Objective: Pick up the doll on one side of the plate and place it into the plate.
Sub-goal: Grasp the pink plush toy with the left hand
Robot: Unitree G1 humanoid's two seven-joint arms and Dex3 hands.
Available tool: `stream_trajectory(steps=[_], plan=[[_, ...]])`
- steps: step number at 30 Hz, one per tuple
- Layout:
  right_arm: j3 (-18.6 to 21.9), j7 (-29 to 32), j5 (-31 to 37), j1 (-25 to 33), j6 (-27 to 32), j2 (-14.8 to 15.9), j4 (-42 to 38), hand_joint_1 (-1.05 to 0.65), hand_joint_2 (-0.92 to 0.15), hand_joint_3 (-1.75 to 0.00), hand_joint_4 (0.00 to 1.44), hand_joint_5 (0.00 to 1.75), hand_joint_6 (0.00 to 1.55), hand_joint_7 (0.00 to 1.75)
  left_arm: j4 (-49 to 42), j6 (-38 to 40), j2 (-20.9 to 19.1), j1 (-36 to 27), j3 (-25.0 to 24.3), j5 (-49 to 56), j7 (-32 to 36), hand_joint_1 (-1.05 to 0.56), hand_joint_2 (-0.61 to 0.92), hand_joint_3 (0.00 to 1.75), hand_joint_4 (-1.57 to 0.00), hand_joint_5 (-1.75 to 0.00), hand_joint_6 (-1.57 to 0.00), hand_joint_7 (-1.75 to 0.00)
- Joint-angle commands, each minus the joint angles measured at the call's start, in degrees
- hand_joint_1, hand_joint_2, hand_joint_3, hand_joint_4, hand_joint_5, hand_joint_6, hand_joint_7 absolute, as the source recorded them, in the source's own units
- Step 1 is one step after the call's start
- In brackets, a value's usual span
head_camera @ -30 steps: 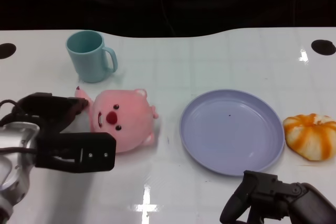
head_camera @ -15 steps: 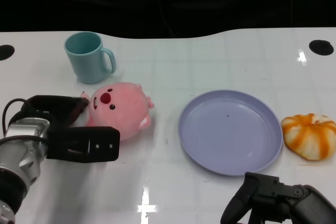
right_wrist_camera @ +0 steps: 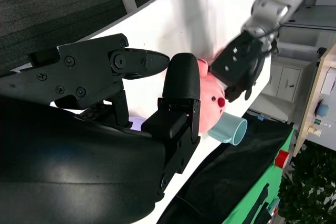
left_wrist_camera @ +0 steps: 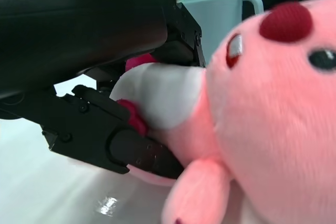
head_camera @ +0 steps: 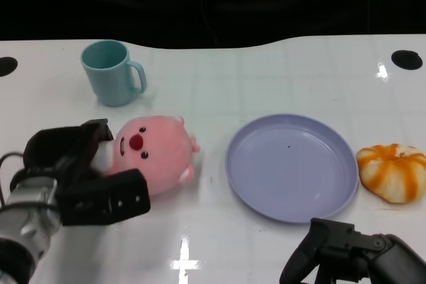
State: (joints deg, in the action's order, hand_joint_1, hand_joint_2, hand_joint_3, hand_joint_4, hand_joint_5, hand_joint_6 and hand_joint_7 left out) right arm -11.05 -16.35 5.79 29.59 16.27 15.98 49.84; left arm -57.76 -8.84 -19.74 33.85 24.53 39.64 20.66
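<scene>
A glossy white table (head_camera: pixel 266 78) with a faint grid of lines carries everything, its far edge curving against a dark background. On it stand a teal mug (head_camera: pixel 112 72) toward the far left and a lavender plate (head_camera: pixel 291 165) at centre right, with a pink plush doll (head_camera: pixel 156 153) just left of the plate and an orange-and-white striped pumpkin-shaped toy (head_camera: pixel 393 171) close by its right rim. Two black round marks (head_camera: pixel 407 59) sit near the far corners of the tabletop.

Pink doll (left_wrist_camera: pixel 273 124) close up, left robot hand (left_wrist_camera: pixel 105 77) gripping it, teal mug (left_wrist_camera: pixel 220 14) behind
</scene>
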Motion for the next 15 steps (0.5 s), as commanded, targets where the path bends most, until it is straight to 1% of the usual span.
stream_trajectory(steps=[1,3,6,7,9,10,14,15], plan=[[0.27,-0.06,-0.20,-0.45,0.32,0.53,0.10,-0.25,-0.92,-0.33,0.68,1.57,0.60,1.27,-0.29,-0.85,0.39,-3.31,-2.26,-3.05,1.48,-0.19,0.62,0.91,-0.94,-1.75,-0.71,-1.74],[0.27,-0.07,-0.22,-0.51,0.35,0.55,0.07,-0.25,-0.92,-0.33,0.68,1.57,0.60,1.27,0.12,-0.98,0.38,-3.65,-2.77,-3.98,1.55,-0.20,0.61,0.97,-0.93,-1.75,-0.70,-1.75],[0.27,-0.06,-0.22,-0.52,0.37,0.56,0.07,-0.25,-0.92,-0.33,0.68,1.57,0.60,1.27,0.22,-0.96,0.32,-3.70,-2.63,-4.26,1.58,-0.20,0.60,0.99,-0.93,-1.75,-0.70,-1.75],[0.37,-0.12,-0.28,-0.65,0.27,0.60,-0.16,-0.25,-0.92,-0.33,0.68,1.57,0.60,1.27,3.84,-1.97,0.34,-5.21,-5.03,-7.23,0.87,-0.20,0.60,1.00,-0.93,-1.75,-0.70,-1.75],[0.44,-0.18,-0.28,-0.91,-0.01,0.65,-0.60,-0.25,-0.92,-0.33,0.68,1.57,0.60,1.27,10.43,-3.15,0.24,-7.79,-8.64,-11.62,-0.97,-0.15,0.49,1.20,-0.95,-1.75,-0.74,-1.75],[0.43,-0.20,-0.35,-1.04,-0.16,0.61,-0.84,-0.25,-0.92,-0.33,0.69,1.57,0.60,1.27,13.47,-2.99,0.09,-8.79,-9.67,-12.77,-1.98,-0.14,0.48,1.24,-0.95,-1.75,-0.75,-1.75],[0.18,-0.12,-0.39,-1.29,0.16,0.44,-1.07,-0.25,-0.92,-0.33,0.68,1.56,0.60,1.27,20.96,-1.29,-0.31,-10.73,-10.73,-13.16,-4.82,-0.13,0.42,1.31,-0.97,-1.75,-0.76,-1.75],[0.08,-0.10,-0.30,-1.37,0.18,0.46,-1.11,-0.25,-0.92,-0.33,0.68,1.56,0.60,1.27,22.98,-0.41,-0.25,-10.95,-10.88,-13.13,-5.87,-0.15,0.41,1.34,-0.98,-1.75,-0.77,-1.75]])
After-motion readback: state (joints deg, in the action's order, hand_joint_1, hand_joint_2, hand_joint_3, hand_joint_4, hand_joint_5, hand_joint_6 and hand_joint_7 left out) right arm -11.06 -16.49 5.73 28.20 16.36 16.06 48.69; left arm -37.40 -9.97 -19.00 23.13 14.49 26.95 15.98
